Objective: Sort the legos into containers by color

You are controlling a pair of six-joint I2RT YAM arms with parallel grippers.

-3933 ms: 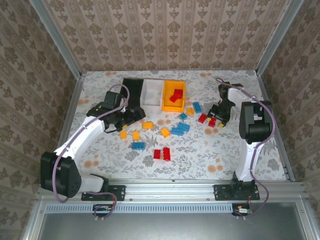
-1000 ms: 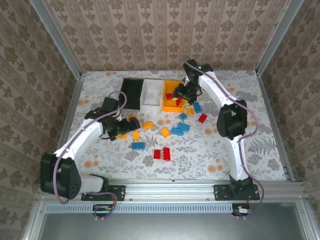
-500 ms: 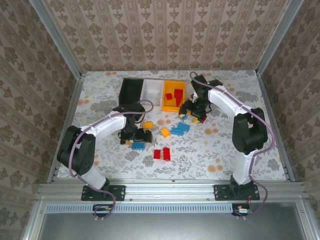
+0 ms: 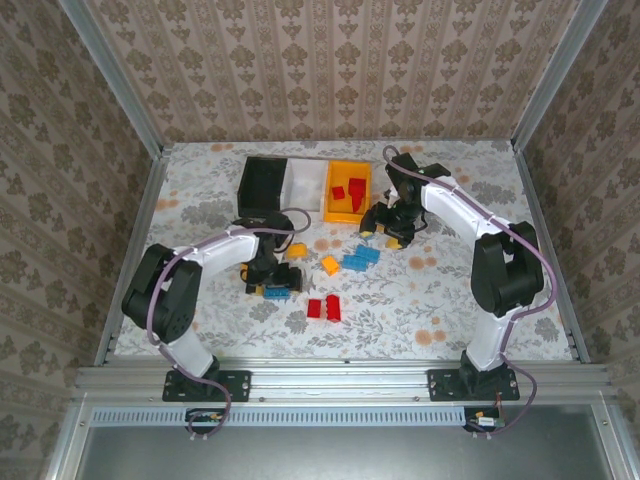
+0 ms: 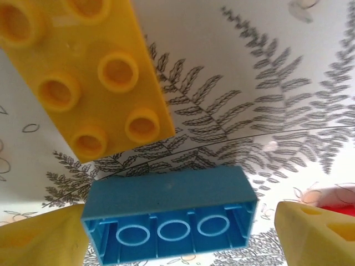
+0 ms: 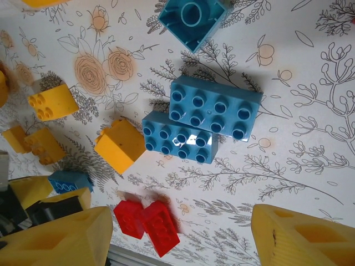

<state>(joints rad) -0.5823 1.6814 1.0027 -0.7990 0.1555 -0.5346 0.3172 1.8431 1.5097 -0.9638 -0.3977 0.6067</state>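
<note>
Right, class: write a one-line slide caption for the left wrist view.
Open left gripper straddles a blue brick lying on its side, a yellow brick just beyond.

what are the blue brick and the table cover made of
The blue brick looks like hard moulded plastic: smooth, slightly shiny, with a hollow underside showing round tubes. The table cover is probably a printed sheet, paper or vinyl, I can't tell which: flat and matte, with drawn fern leaves.

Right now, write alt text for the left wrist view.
A blue lego lies on its side, hollow underside toward the camera, between the yellow fingertips of the left gripper. A yellow-orange lego sits studs-up beyond it on the floral tablecloth.
</note>
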